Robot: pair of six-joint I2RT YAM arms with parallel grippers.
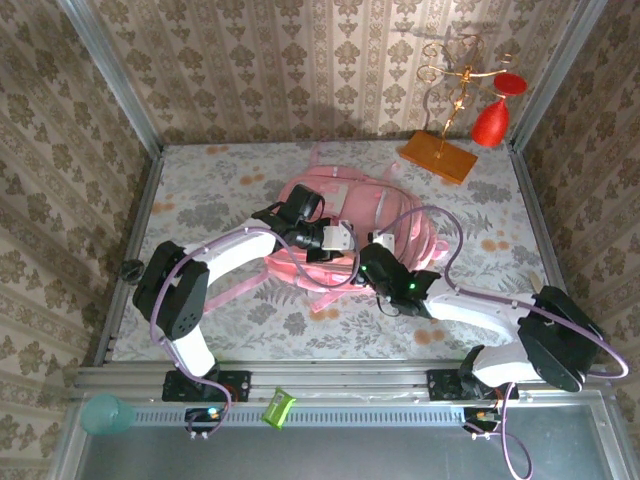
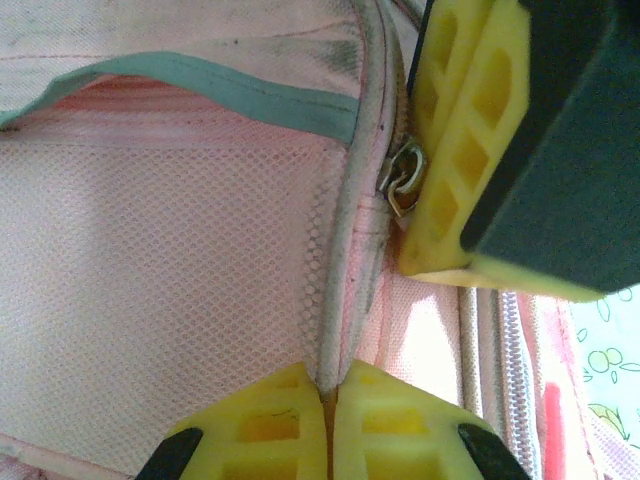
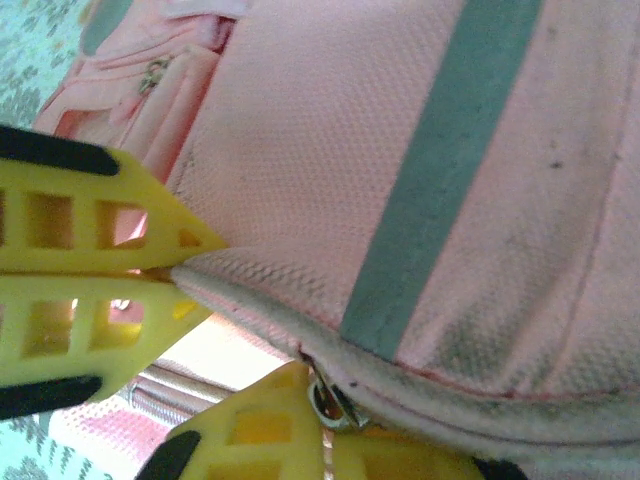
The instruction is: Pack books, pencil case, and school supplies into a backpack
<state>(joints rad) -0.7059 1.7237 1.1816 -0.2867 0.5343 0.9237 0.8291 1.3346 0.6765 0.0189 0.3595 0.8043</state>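
The pink backpack [image 1: 345, 205] lies in the middle of the table, both arms reaching onto it. My left gripper [image 2: 333, 380] is shut on the grey piped edge [image 2: 345, 250] of the backpack's opening, beside a mesh inner pocket [image 2: 170, 290]. My right gripper [image 3: 325, 425] is shut on the metal zip pull [image 3: 333, 406] of the same seam. The left wrist view has the right gripper's yellow fingers [image 2: 455, 170] at that pull [image 2: 405, 178]. From above, the left gripper [image 1: 345, 238] and right gripper [image 1: 372, 262] sit close together. The books, pencil case and school supplies are hidden.
An orange stand base [image 1: 438, 157] with a gold wire frame and a red goblet [image 1: 490, 122] stands at the back right. A teal cup [image 1: 107, 413] and a small green item [image 1: 278, 409] lie on the near rail. Patterned walls close in the table.
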